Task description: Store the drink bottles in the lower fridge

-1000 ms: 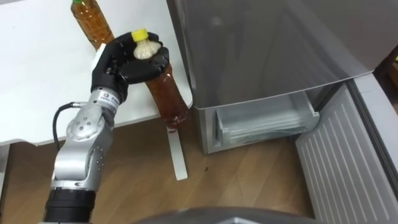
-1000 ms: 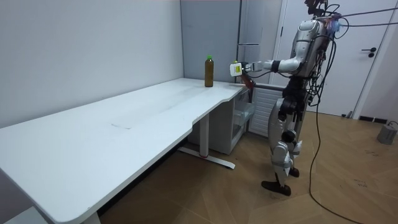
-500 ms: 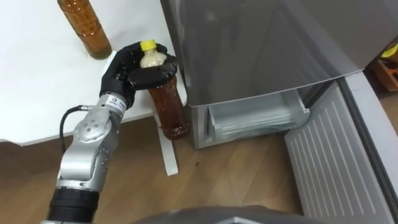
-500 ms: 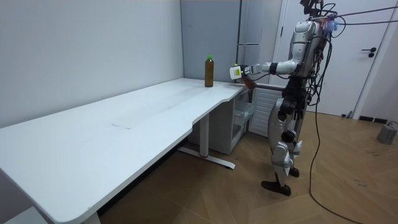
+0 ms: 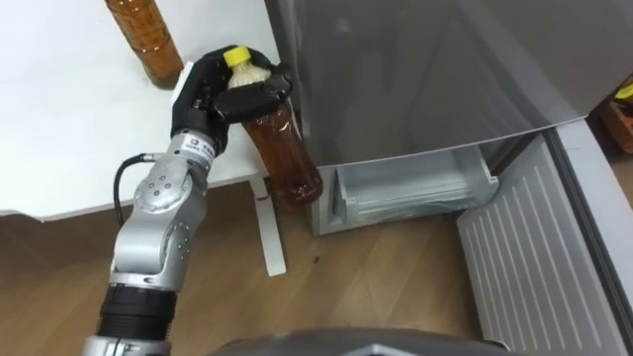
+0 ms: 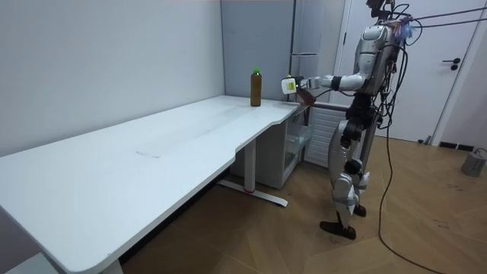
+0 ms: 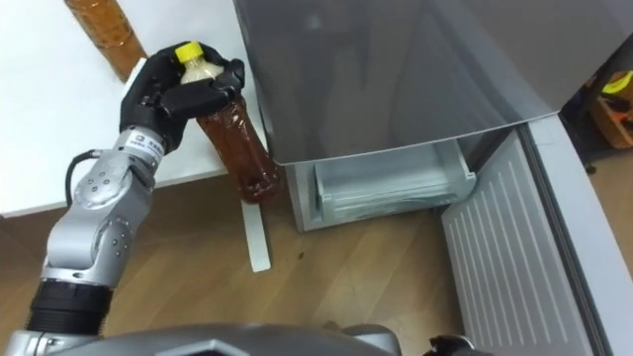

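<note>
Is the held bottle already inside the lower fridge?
No, the left robot hand grips the bottle in the air, outside the open lower fridge.

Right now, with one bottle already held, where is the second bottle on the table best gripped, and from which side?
Probably round its straight body, coming in level from the near edge of the table. The second bottle stands upright with nothing between it and that edge. The left hand grips the held bottle at its neck.

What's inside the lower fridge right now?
A clear drawer, nothing seen in its front part. Its rear is covered by the upper fridge door. The bottle is outside, gripped in the left hand.
</note>
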Controlling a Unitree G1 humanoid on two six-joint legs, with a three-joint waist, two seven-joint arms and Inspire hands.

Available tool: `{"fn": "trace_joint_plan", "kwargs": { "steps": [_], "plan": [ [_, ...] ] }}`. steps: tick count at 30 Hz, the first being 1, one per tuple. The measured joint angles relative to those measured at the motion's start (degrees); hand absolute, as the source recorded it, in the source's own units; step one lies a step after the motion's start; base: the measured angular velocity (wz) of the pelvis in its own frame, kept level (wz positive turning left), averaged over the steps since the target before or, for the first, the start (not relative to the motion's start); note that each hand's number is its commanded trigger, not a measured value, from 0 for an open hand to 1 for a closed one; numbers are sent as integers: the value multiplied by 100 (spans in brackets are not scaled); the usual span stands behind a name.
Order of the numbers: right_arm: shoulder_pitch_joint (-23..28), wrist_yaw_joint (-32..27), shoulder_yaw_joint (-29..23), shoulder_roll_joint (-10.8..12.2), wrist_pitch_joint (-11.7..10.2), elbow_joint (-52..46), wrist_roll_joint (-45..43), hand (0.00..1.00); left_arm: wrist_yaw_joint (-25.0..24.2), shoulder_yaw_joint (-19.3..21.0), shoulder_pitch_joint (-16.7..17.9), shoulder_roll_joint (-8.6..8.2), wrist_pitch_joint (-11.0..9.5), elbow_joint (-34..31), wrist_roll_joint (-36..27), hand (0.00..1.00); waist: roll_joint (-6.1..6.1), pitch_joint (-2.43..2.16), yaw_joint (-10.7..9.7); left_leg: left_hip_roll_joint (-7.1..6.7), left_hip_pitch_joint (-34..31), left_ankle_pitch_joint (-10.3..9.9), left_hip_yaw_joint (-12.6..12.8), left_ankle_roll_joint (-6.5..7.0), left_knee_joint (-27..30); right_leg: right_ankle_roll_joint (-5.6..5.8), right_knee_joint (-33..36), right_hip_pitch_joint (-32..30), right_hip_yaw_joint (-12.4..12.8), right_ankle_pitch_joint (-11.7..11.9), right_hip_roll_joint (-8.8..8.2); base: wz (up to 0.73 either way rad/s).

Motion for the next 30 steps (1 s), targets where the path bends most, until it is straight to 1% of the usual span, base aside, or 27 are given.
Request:
{"fn": "trace_joint_plan", "kwargs": {
  "steps": [1,3,5,8,9,10,11,12,13,14,16,18,20,23,25,27,28,30],
  "plan": [
    [0,-4,131,-42,0,-109,0,0,0,-68,7,21,-1,0,-12,100,-3,4,55,0,-5,1,1,1,-2,0,42,-9,-3,0,-4,0],
    [0,-23,182,-90,-29,-292,8,0,-17,-144,40,34,-7,0,-62,100,-5,5,132,0,-1,1,1,2,-2,0,66,-12,-8,0,-8,0],
    [-1,-34,182,-123,-104,-521,17,0,-58,-207,81,43,-59,0,-67,100,-16,13,203,-1,-3,2,-4,3,-1,0,65,-6,-13,1,-8,2],
    [-3,-101,290,-146,-279,-829,128,0,-169,-240,168,62,-133,0,-186,100,-24,17,284,0,-5,4,-28,6,18,0,62,9,-38,1,-7,3],
    [-3,-101,344,-159,-326,-879,190,0,-193,-259,179,57,-162,0,-220,100,-33,23,337,0,-7,4,-28,6,25,0,63,13,-44,1,-7,0],
    [-1,-94,343,-157,-327,-994,318,0,-211,-285,209,57,-252,0,-249,100,-44,30,364,1,-19,5,-29,7,35,0,63,10,-53,1,-7,0],
    [-1,-87,340,-148,-343,-1084,461,0,-215,-295,222,62,-283,-3,-249,100,-50,33,368,3,-26,5,-30,7,40,-1,63,7,-56,1,-7,0],
    [-1,-86,341,-130,-465,-1278,708,0,-222,-296,233,74,-288,-4,-249,100,-57,33,366,4,-34,6,-33,7,51,-2,59,7,-60,2,-6,0],
    [-2,-71,344,-25,-581,-1477,863,0,-235,-303,236,79,-290,-4,-249,100,-62,30,365,3,-37,5,-39,8,60,-1,57,11,-68,1,-6,0],
    [-7,-59,346,40,-645,-1557,937,0,-248,-309,236,82,-294,-4,-248,100,-68,26,365,3,-39,5,-43,8,64,-1,55,11,-69,1,-6,3],
    [-27,81,425,252,-835,-1802,1244,0,-337,-349,241,112,-375,-5,-239,100,-79,18,369,-3,-56,5,-67,8,88,-1,54,15,-88,1,-11,5],
    [-77,202,500,332,-887,-1920,1290,0,-374,-348,245,125,-413,-10,-237,100,-76,15,392,-7,-60,5,-87,8,91,-1,55,18,-98,1,-13,5],
    [-183,319,566,337,-894,-1937,1310,0,-392,-348,262,130,-431,-10,-238,100,-72,13,423,-7,-50,5,-94,8,92,-1,55,37,-103,1,-13,2],
    [-236,433,577,337,-928,-1987,1311,0,-438,-353,291,136,-444,-10,-233,100,-85,1,447,-9,-73,5,-169,8,115,-1,56,52,-179,1,-13,12],
    [-228,559,602,327,-919,-2120,1308,0,-439,-353,358,132,-452,-10,-222,100,-70,-17,487,-8,-87,5,-179,8,135,-2,69,50,-191,2,-13,2],
    [-225,641,731,312,-920,-2330,1312,0,-452,-357,434,145,-454,-9,-219,100,-63,-21,481,-8,-82,5,-183,8,145,-5,70,70,-209,4,-14,2],
    [-228,707,802,314,-932,-2429,1313,0,-483,-363,492,180,-454,-10,-154,100,-65,-20,477,-8,-66,5,-188,8,151,-6,68,102,-236,6,-18,6],
    [-227,846,832,329,-933,-2537,1312,0,-539,-383,589,213,-455,-10,-102,100,-65,-22,479,-9,-60,5,-211,8,169,-6,69,139,-292,6,-25,10]
  ]
}}
